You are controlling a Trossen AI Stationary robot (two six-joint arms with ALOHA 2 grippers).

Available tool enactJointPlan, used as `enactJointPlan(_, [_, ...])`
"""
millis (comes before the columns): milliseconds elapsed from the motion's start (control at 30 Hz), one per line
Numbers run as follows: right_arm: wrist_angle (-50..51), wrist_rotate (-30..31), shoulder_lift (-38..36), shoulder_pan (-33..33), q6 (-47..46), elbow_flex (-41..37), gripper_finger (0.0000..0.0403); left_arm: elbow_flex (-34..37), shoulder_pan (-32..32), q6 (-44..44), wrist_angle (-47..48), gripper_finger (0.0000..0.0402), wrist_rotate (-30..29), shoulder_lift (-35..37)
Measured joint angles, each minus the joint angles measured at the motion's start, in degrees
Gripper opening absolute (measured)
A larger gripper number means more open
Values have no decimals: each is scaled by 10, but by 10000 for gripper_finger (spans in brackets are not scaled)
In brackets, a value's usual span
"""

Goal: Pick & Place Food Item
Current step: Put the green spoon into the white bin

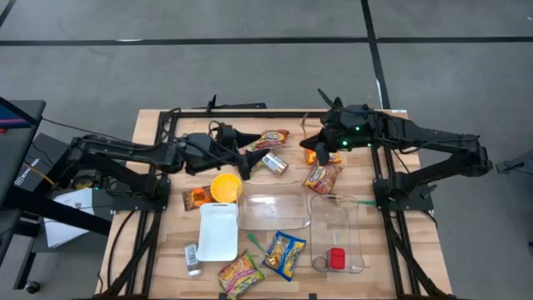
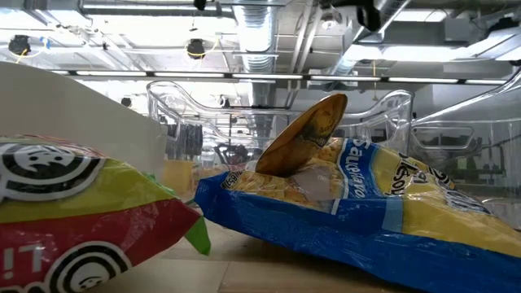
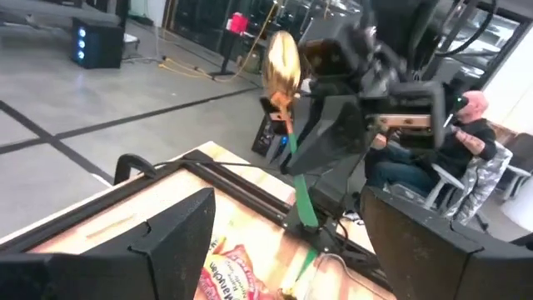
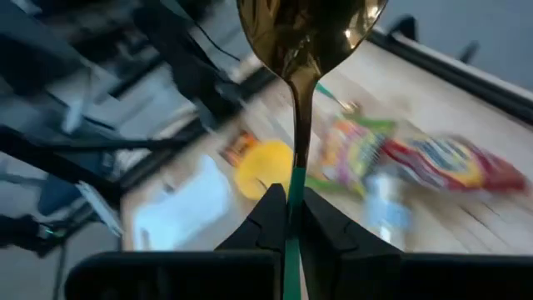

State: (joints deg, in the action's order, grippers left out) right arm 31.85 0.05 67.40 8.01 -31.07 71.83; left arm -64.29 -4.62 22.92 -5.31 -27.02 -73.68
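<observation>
My right gripper (image 1: 316, 152) is at the table's far middle, shut on a gold spoon (image 4: 308, 33) with a green handle. The spoon also shows in the left wrist view (image 3: 281, 62). My left gripper (image 1: 248, 158) is open and empty, its fingers wide apart (image 3: 287, 242) over a red-and-yellow snack bag (image 1: 272, 139) that lies flat on the table. A silver can (image 1: 276, 163) lies beside that gripper. Another colourful snack bag (image 1: 321, 177) lies flat just on the near side of my right gripper. My right gripper pinches the spoon's green handle (image 4: 291, 218) between its two fingertips. The spoon runs along the fingers, with its gold neck and bowl (image 4: 310, 29) reaching out past the tips. The spoon is lifted clear of the table.
A yellow bowl (image 1: 226, 187), a white tray (image 1: 218, 231) and two clear containers (image 1: 273, 211) (image 1: 337, 233) fill the table's middle. A blue-and-yellow bag (image 1: 285, 254) and a red-and-green bag (image 1: 241, 273) lie near the front edge. A seated person (image 3: 466, 142) is beyond the table.
</observation>
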Motion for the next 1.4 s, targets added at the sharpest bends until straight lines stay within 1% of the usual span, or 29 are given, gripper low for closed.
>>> enactJointPlan(167, [2, 0, 36, -21, 0, 33, 9, 0, 0, 0, -46, 297, -2, -11])
enactJointPlan(233, [-12, 0, 54, -32, 0, 39, 9, 0, 3, 0, -62, 297, -2, -11])
enactJointPlan(367, [-44, 0, 86, -51, -2, 49, 9, 0, 12, 0, -61, 297, -4, -11])
enactJointPlan(533, [-49, 0, 118, -62, -5, 75, 9, 0, 18, 5, -61, 297, -4, -11])
enactJointPlan(733, [-36, 0, 154, -54, -11, 104, 10, 0, 16, 0, -60, 297, -4, -11])
enactJointPlan(867, [-7, 0, 181, -52, -11, 133, 10, 0, 16, 3, -35, 297, -8, -11])
enactJointPlan(1100, [73, 4, 224, -49, 8, 189, 10, 0, 16, 15, -21, 297, -65, -11])
enactJointPlan(1233, [91, 4, 239, -48, 21, 216, 10, 0, 22, 40, 2, 297, -67, -11])
enactJointPlan(1400, [97, 5, 240, -49, 26, 219, 10, 0, 22, 80, 36, 297, -67, -11])
